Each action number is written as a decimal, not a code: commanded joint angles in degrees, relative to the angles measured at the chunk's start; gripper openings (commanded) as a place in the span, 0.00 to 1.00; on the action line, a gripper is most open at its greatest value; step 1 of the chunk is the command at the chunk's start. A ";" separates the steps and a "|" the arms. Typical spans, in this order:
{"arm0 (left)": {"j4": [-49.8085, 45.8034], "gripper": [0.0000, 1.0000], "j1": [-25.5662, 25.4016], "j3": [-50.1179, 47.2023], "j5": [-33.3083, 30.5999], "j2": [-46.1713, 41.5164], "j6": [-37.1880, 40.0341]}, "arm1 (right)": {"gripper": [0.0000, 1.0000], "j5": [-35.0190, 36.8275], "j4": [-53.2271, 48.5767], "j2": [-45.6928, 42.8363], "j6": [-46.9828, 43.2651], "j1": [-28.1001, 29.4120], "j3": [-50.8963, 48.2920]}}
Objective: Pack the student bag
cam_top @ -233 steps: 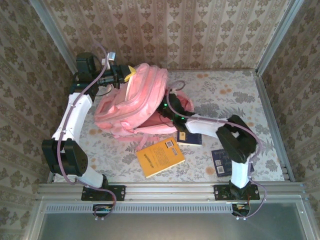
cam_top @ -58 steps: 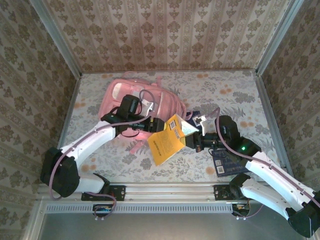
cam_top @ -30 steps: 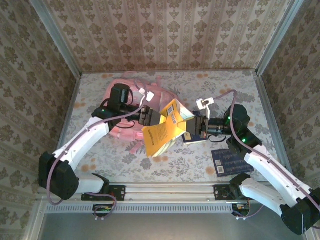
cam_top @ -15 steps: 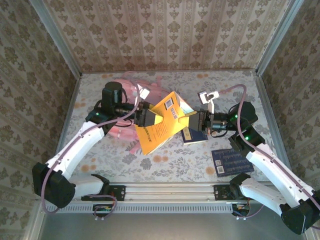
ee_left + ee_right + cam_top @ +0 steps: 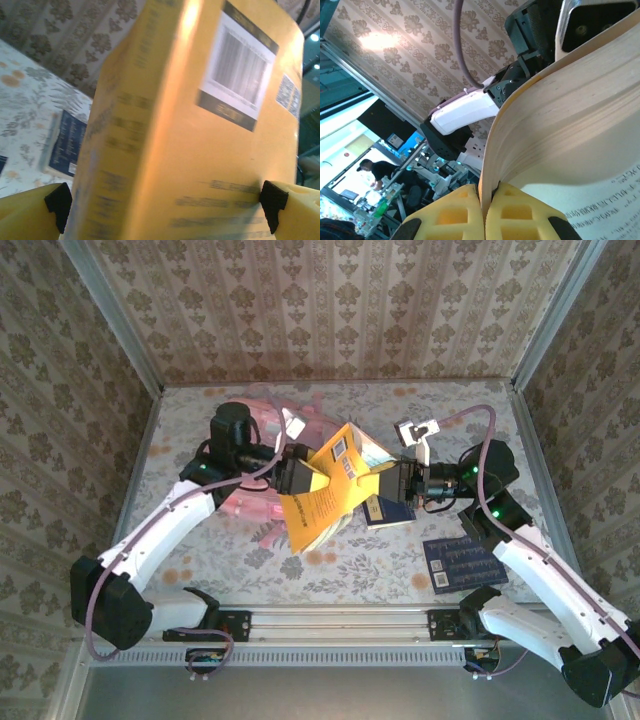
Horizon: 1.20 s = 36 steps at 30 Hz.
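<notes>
Pinching yellow book (image 5: 325, 502) by its page edge, clamped right gripper (image 5: 485, 192) tight above table (image 5: 450, 420); had left gripper (image 5: 166, 202) spread wide at book's cover, grip unclear; saw student bag (image 5: 258, 510) lying on table, far left.

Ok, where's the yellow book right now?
Top view, centre: the yellow book hangs between the left gripper and right gripper, which pinches it, just right of the student bag.

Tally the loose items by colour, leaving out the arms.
Pink: 1, the student bag
Yellow: 1, the yellow book
Dark blue: 2, the middle blue book and the near-right blue book
Total: 4
</notes>
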 commanded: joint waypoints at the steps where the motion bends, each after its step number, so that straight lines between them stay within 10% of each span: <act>1: 1.00 0.98 -0.27 0.90 2.52 -0.26 0.30 | 0.00 3.53 -5.26 -1.20 -9.81 -0.48 4.23; 5: -0.79 0.91 0.91 0.35 0.69 -1.53 0.96 | 0.00 9.91 -16.68 -1.34 -18.46 -1.47 5.73; 13: -0.50 0.31 2.64 -0.06 -0.21 -1.57 0.30 | 0.00 16.50 -21.54 -0.61 -20.67 -5.33 4.81; 24: -1.38 0.00 4.56 0.96 -2.97 -0.71 0.42 | 0.00 25.68 -30.41 1.65 -24.38 -6.56 6.33; 31: -2.75 0.00 4.47 2.14 -5.20 -0.37 0.57 | 0.00 28.35 -29.50 1.94 -21.41 -6.50 5.53; 36: -2.18 0.00 4.48 2.26 -7.62 -1.71 -0.16 | 0.63 37.11 -31.68 0.63 -20.48 -6.50 4.59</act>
